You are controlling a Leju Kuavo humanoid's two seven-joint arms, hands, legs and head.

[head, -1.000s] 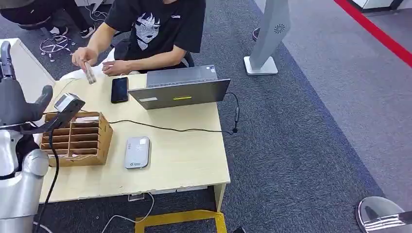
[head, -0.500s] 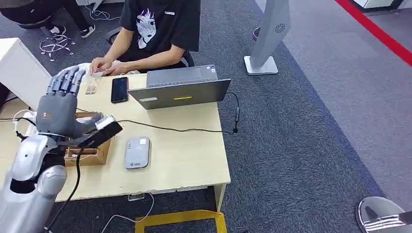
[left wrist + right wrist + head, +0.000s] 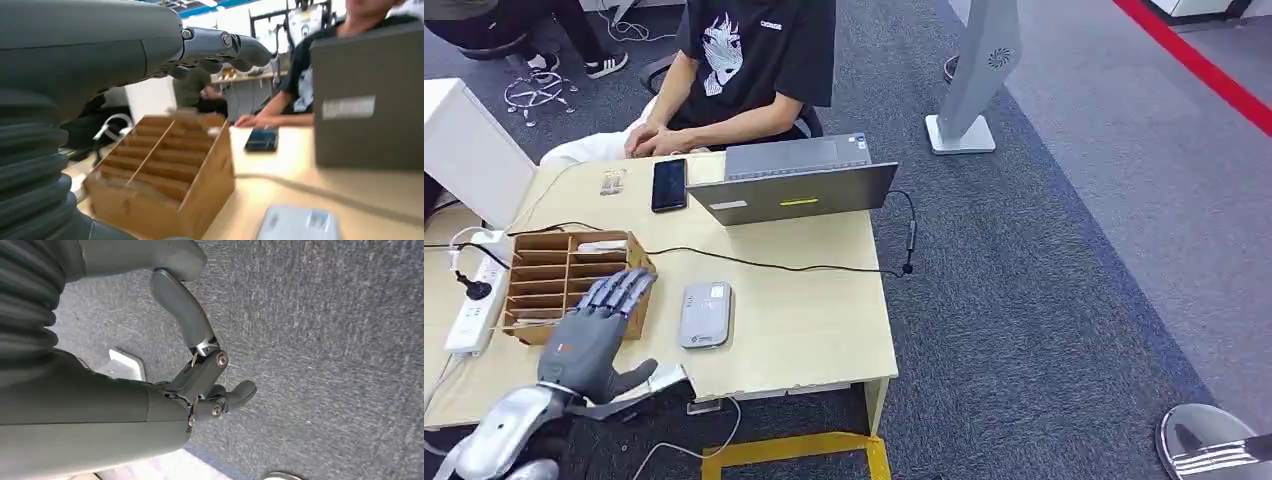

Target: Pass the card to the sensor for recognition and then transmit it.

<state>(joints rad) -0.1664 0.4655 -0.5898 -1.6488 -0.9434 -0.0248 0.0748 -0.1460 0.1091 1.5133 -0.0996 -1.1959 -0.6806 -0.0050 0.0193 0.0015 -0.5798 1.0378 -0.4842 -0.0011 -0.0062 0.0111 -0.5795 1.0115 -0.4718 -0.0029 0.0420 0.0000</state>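
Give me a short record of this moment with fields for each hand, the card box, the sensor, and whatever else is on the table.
left hand: fingers spread over the near corner of the box, holding nothing visible
right hand: hanging over grey carpet, fingers curled, empty
wooden divider box: on the table, left of the sensor
sensor: flat grey pad, near the front edge
table: also holds a laptop, phone, power strip
person: seated behind the laptop

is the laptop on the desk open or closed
Open. The laptop shows its keyboard deck toward the seated person, and its lid stands up with the grey back toward the robot.
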